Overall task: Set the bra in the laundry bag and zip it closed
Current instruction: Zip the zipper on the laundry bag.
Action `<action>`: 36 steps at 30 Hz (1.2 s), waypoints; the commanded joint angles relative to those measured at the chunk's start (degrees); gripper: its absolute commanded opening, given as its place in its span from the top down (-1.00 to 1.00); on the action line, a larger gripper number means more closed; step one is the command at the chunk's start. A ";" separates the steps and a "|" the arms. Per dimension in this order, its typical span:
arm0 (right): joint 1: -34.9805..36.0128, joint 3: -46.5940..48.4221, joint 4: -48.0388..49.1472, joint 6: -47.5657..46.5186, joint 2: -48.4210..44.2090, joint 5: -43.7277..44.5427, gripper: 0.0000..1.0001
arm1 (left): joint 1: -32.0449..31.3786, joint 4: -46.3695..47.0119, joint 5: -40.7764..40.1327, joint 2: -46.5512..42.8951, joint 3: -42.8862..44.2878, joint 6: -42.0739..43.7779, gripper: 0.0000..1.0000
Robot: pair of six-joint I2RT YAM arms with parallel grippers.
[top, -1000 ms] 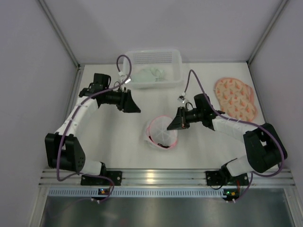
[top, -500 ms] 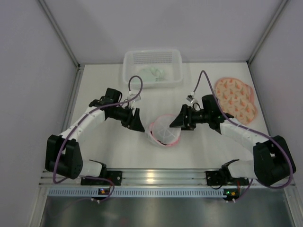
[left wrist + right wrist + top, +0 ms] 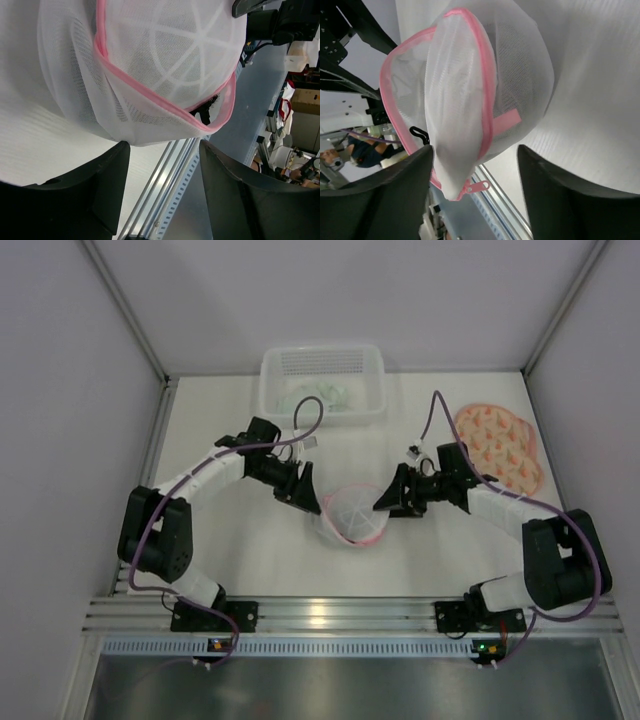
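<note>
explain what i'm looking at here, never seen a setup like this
Two robot arms are bolted at the near edge of a white table. The wide picture is from a camera above and behind them; the close-ups are from a camera on each wrist. Between the left hand and right hand lies a white mesh laundry bag with pink trim, unzipped. Both hands are open, holding nothing. A plastic basket stands at the back; a pink patterned bra lies on the right.

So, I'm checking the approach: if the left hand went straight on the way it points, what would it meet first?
The laundry bag: its pink-trimmed mesh lies right ahead of the open left hand, probably very close, though depth is hard to judge.
</note>
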 commanded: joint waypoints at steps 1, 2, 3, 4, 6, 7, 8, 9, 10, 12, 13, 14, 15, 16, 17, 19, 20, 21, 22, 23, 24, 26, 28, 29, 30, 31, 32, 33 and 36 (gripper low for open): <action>-0.61 1.47 6.63 1.25 2.18 -6.27 -0.27 | 0.03 1.97 -1.39 2.05 4.26 -0.88 -0.25; -0.61 1.29 7.68 3.26 2.45 -7.25 -0.12 | 0.21 2.05 -3.92 2.75 4.97 -0.88 -0.20; -0.52 1.12 9.43 3.97 2.28 -7.96 0.19 | 0.47 2.23 -4.38 3.80 5.50 -0.80 -0.09; -0.52 0.59 9.54 4.59 1.67 -9.01 0.38 | 0.91 2.49 -4.74 4.16 6.02 -0.88 -0.04; -0.52 0.06 11.37 6.44 0.70 -9.72 0.80 | 2.66 2.58 -4.04 3.90 8.31 0.42 -0.03; -0.44 -0.37 11.91 7.05 -0.18 -10.16 0.92 | 3.02 2.58 -3.95 2.24 9.10 3.74 -0.08; -0.35 -0.64 12.00 8.19 -0.62 -10.33 1.00 | 3.11 2.58 -3.86 0.92 10.59 5.86 -0.13; -0.09 -0.82 12.00 8.64 -1.15 -10.60 1.00 | 3.02 2.58 -3.08 -0.66 11.38 7.88 -0.18; 0.09 -1.17 12.00 9.16 -1.50 -10.69 1.00 | 2.76 2.67 -3.24 -1.98 12.17 12.08 -0.26; 0.70 -1.26 12.26 10.04 -2.03 -10.51 1.00 | 0.31 2.67 -6.47 -6.11 14.72 16.06 -0.30; 1.14 -1.43 12.44 10.57 -2.21 -10.16 1.00 | -1.36 1.71 -9.11 -7.25 16.47 19.99 -0.35; 1.41 -1.35 12.70 11.53 -2.12 -9.99 1.00 | -5.99 0.66 -11.92 -9.00 17.53 22.47 -0.36; 1.93 -1.43 12.88 12.15 -1.86 -9.72 1.00 | -8.90 -2.57 -18.12 -9.28 18.50 24.84 -0.36; 2.20 -1.17 12.96 12.85 -1.60 -9.63 1.00 | -12.41 -3.91 -21.06 -9.29 20.34 28.87 -0.36; 2.46 -1.26 13.49 14.08 -1.16 -9.63 1.00 | -19.15 -4.88 -23.78 -9.20 20.97 30.13 -0.34; 3.51 -1.08 13.58 14.88 0.33 -9.46 1.00 | -25.25 -7.69 -30.45 -7.80 21.85 32.41 -0.33; 3.69 -1.08 13.58 15.66 0.78 -9.37 1.00 | -30.07 -8.14 -32.23 -7.27 21.59 33.38 -0.31; 4.13 -1.08 13.67 16.19 1.82 -9.20 1.00 | -32.03 -8.31 -33.55 -7.00 21.15 34.35 -0.30; 4.22 -1.26 13.84 16.72 2.18 -9.02 1.00 | -33.96 -8.40 -37.57 -6.74 20.36 36.27 -0.30; 4.31 -1.35 14.28 17.86 2.62 -9.02 1.00 | -37.55 -8.75 -39.52 -6.39 20.01 37.34 -0.29; 4.48 -1.26 14.72 18.48 2.97 -8.93 1.00 | -39.24 -8.84 -41.46 -5.34 20.00 38.39 -0.29; 4.75 0.23 11.76 19.27 4.38 -7.01 1.00 | -44.32 -9.80 -47.85 -3.67 20.61 40.86 -0.29; 5.45 3.73 3.52 18.31 6.40 -3.31 1.00 | -47.41 -12.17 -50.78 0.18 23.93 42.44 -0.26; 5.63 4.88 1.73 17.00 7.01 -2.78 1.00 | -49.69 -13.23 -52.10 1.51 25.44 42.53 -0.26; 6.15 6.11 -0.46 16.38 8.15 -1.21 1.00 | -50.50 -15.76 -52.37 2.92 26.93 42.53 -0.25; 6.33 7.95 -3.27 16.11 8.42 -0.67 1.00 | -51.29 -17.01 -52.55 5.45 30.52 42.45 -0.25; 6.59 8.75 -4.34 15.59 8.77 -0.15 1.00 | -52.78 -18.50 -52.55 6.96 32.38 42.36 -0.25; 6.86 9.37 -5.39 15.58 8.95 0.56 1.00 | -53.40 -20.69 -52.55 8.28 34.05 42.10 -0.23; 7.73 9.73 -5.76 15.94 8.34 0.82 1.00 | -56.47 -24.13 -56.23 13.73 39.68 42.09 -0.19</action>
